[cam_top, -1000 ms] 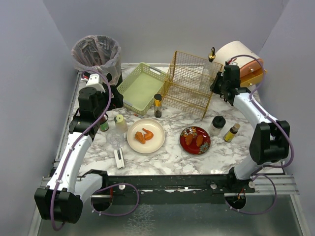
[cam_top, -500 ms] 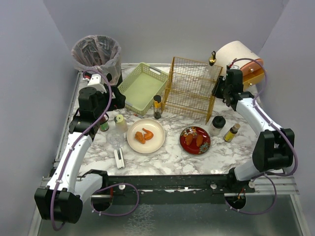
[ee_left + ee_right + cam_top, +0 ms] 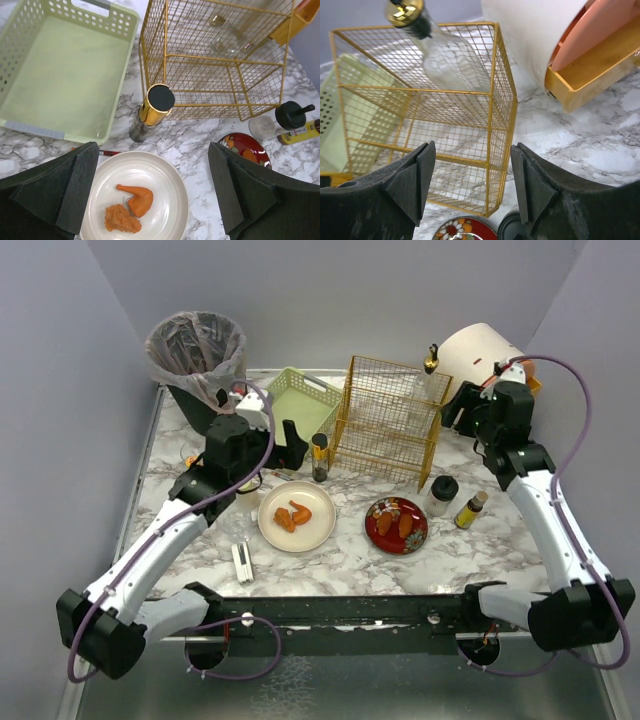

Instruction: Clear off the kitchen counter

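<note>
The kitchen counter [image 3: 345, 562] is white marble. On it stand a white plate [image 3: 318, 533] with orange food, a red plate [image 3: 397, 525], a gold bottle with a black cap [image 3: 320, 454], a black-lidded jar [image 3: 441, 494] and a small yellow bottle [image 3: 470, 508]. My left gripper [image 3: 291, 443] hangs open above the white plate [image 3: 150, 175], holding nothing. A glass bottle with a gold cap [image 3: 445, 52] leans at the top of the yellow wire rack [image 3: 388, 420]. My right gripper [image 3: 460, 408] is open beside that rack [image 3: 470, 125], empty.
A bin with a plastic liner [image 3: 196, 350] stands at the back left, with a pale green tray [image 3: 305, 400] next to it. A white cylinder with an orange shelf [image 3: 487, 352] sits at the back right. A small white object [image 3: 242, 562] lies near the front edge.
The left arm swung right from the counter's left side to above the white plate. The right gripper opened and drew back from the rack, where the glass bottle stays.
</note>
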Robot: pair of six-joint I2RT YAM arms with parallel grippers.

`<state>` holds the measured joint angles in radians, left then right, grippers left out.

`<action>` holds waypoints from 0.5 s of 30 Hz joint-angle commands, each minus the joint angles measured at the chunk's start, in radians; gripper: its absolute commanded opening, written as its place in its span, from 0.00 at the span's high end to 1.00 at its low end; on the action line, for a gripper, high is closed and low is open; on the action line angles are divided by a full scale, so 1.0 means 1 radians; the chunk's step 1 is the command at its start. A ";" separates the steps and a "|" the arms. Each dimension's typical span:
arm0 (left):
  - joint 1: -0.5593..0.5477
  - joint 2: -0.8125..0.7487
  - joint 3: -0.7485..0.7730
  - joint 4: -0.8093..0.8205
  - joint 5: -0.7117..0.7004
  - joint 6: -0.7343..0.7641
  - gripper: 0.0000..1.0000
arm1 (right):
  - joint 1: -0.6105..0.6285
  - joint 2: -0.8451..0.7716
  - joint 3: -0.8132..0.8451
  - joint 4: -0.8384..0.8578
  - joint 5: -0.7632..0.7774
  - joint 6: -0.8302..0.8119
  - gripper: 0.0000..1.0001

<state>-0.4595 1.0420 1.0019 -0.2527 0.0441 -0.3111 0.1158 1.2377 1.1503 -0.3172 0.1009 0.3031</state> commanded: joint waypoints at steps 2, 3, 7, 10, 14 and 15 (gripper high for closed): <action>-0.131 0.114 0.046 0.008 -0.215 -0.035 0.01 | -0.004 -0.137 -0.053 -0.098 -0.131 0.037 0.29; -0.151 0.133 0.055 0.006 -0.265 -0.049 0.01 | -0.004 -0.159 -0.061 -0.116 -0.156 0.041 0.27; -0.203 0.225 0.107 0.011 -0.360 -0.078 0.01 | -0.004 -0.236 -0.100 -0.174 -0.205 0.050 0.23; -0.239 0.302 0.152 0.013 -0.410 -0.100 0.01 | -0.005 -0.277 -0.122 -0.214 -0.214 0.047 0.21; -0.251 0.385 0.201 -0.004 -0.483 -0.155 0.01 | -0.004 -0.320 -0.146 -0.251 -0.211 0.046 0.21; -0.251 0.402 0.210 -0.006 -0.496 -0.168 0.01 | -0.005 -0.330 -0.154 -0.254 -0.212 0.050 0.20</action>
<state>-0.7017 1.3880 1.1599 -0.2535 -0.3214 -0.4061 0.1158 0.9531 1.0172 -0.4992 -0.0753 0.3439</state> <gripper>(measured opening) 0.990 0.794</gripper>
